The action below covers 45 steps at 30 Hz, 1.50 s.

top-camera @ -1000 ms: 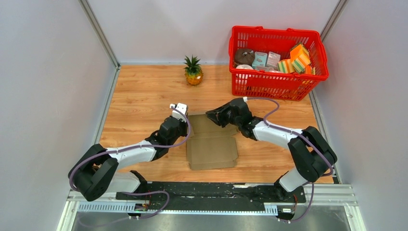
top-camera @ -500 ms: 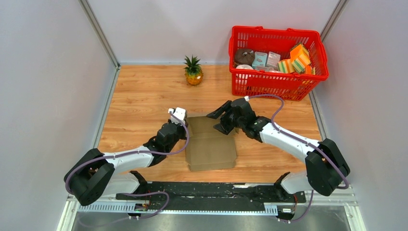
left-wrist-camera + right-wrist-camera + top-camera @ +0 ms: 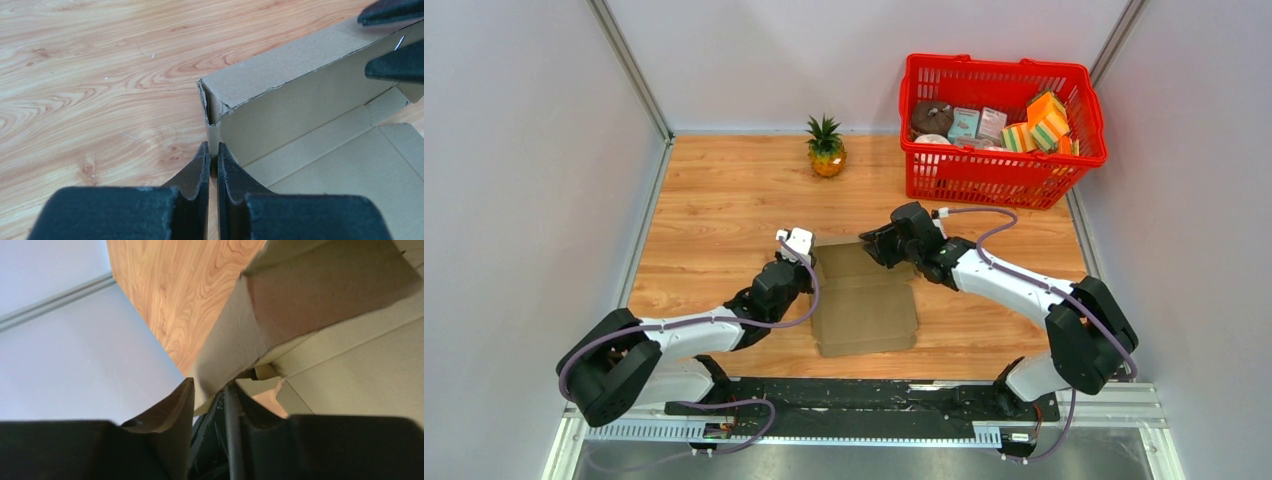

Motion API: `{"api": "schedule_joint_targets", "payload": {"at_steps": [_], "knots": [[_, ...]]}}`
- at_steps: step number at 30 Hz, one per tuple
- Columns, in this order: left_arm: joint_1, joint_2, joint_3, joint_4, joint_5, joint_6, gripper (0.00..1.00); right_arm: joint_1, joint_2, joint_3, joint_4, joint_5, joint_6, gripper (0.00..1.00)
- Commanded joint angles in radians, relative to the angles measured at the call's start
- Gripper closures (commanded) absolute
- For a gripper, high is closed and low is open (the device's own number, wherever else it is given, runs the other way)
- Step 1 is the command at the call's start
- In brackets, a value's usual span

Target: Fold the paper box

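Cardboard, plain brown and creased, made up the paper box [image 3: 864,300], which lay mid-tabletop [image 3: 714,200] between the arms, its far wall folded upright with a frayed left corner. The left fingers [image 3: 197,167] pinched that corner narrowly. The right fingers [image 3: 172,410] straddled the far wall; whether they clamped it was unclear.

The paper box [image 3: 864,305] lies mid-frame on the surface [image 3: 724,190]. The basket [image 3: 999,180], packages [image 3: 1046,118] in it, stands upper right, the pineapple [image 3: 826,148] left of it. The left gripper [image 3: 808,262] is at the box's upper-left corner, the right gripper [image 3: 871,247] at its upper edge.
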Motion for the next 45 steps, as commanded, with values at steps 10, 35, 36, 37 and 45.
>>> {"api": "schedule_joint_targets", "payload": {"at_steps": [10, 35, 36, 37, 45], "knots": [[-0.007, -0.072, -0.045, 0.032, -0.002, -0.023, 0.76, 0.004, 0.024, -0.039, 0.254, 0.04, 0.047, 1.0], [-0.007, -0.002, -0.089, 0.131, 0.029, -0.092, 0.57, 0.01, -0.053, -0.331, 0.659, 0.005, 0.014, 1.0], [-0.006, 0.009, -0.088, 0.142, 0.032, -0.095, 0.59, 0.012, -0.053, -0.332, 0.662, 0.005, 0.016, 1.0], [-0.007, 0.026, -0.077, 0.147, 0.018, -0.105, 0.6, 0.014, -0.055, -0.329, 0.659, 0.005, 0.022, 1.0], [-0.056, 0.121, -0.026, 0.162, -0.209, -0.174, 0.6, 0.034, -0.082, -0.297, 0.589, 0.023, 0.039, 1.0]]}}
